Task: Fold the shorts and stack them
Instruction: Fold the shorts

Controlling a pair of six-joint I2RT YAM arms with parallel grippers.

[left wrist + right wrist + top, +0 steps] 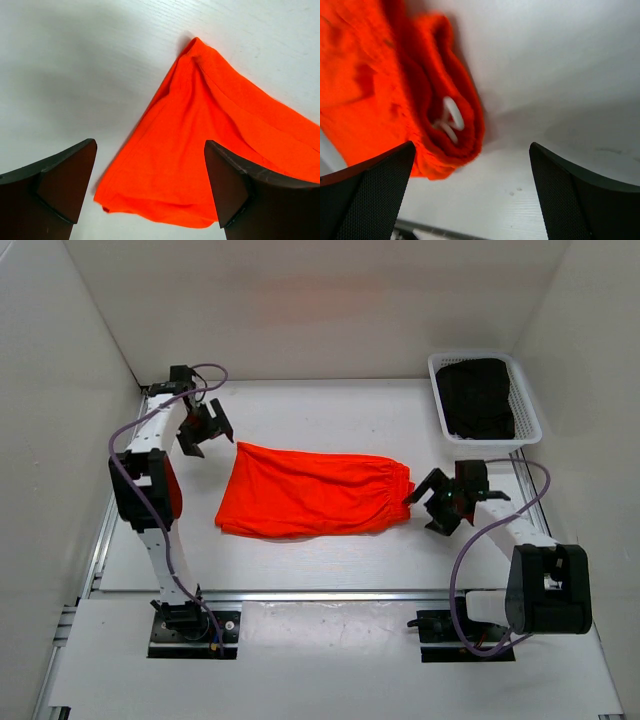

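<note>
Orange-red shorts (312, 492) lie folded flat.

White table (330, 410): orange shorts (310, 492) flat mid-table; white basket (492, 442) far right corner.

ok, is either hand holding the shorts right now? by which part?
Nothing held. Left hand and right hand both open; the shorts lie loose on the table.

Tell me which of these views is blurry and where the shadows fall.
Right wrist view: the bright orange-red fabric shorts and white drawstring are blurred; left wrist view: crisp fabric, a broad soft shadow on the white table; top external view: even light, faint shadows only.
</note>
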